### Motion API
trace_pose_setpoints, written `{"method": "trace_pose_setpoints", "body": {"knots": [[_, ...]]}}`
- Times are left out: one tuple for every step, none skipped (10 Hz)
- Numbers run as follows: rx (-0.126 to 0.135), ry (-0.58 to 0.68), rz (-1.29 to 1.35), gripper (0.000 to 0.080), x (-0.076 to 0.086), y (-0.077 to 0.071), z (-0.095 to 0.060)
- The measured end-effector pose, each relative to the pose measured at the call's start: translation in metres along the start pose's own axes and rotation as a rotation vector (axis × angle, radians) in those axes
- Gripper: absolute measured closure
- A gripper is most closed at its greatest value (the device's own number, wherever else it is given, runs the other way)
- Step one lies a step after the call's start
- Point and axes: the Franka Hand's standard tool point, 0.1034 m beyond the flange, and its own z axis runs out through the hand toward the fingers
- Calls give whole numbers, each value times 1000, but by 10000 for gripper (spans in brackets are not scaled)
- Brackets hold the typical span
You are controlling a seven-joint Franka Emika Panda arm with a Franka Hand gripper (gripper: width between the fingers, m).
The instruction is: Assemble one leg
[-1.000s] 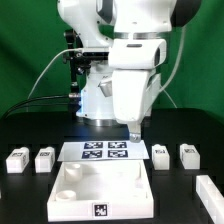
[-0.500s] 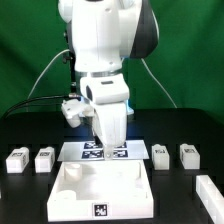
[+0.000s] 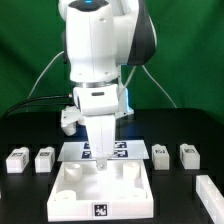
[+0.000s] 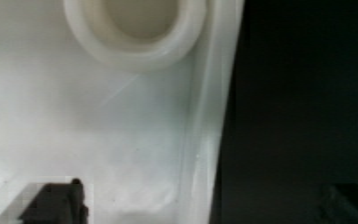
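Exterior view: the pincer (image 3: 103, 168) hangs low over the far rim of the white panel (image 3: 70, 195). 2 legs (image 3: 45, 158) are seen well apart from it on the exterior view's left, other legs (image 3: 160, 152) on the right.

Wrist view: the pincer (image 4: 208, 205) is shown spread wide and empty, with the panel's round socket (image 4: 140, 30) near its fingertips (image 4: 55, 200).

This is a robotics lab, a test rig rather than a home or a shop. Behind my fingers (image 3: 103, 162) hangs a plain green backdrop (image 3: 25, 50), and black cables (image 3: 30, 100) trail toward my white base. Under them lies a matt black table (image 3: 30, 125). Just behind them, flat on it, is the marker board (image 3: 128, 151) with its printed square tags. Similar tags sit on the white panel (image 3: 65, 205) below my fingers and on the small white legs (image 3: 18, 160) out to either side.
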Motion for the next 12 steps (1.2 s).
{"method": "trace_pose_setpoints", "body": {"knots": [[9, 5, 7, 149, 5, 1, 8], [19, 8, 8, 149, 6, -2, 13], [13, 7, 5, 149, 3, -3, 15], [6, 7, 8, 149, 2, -4, 15], [7, 7, 11, 161, 2, -4, 15], [7, 7, 11, 161, 2, -4, 15], [7, 7, 11, 330, 2, -4, 16], [8, 7, 11, 519, 2, -4, 16], [8, 7, 11, 519, 2, -4, 16], [7, 7, 12, 700, 1, -4, 16], [-6, 7, 13, 737, 1, -1, 14], [-7, 7, 13, 737, 1, -1, 14]]}}
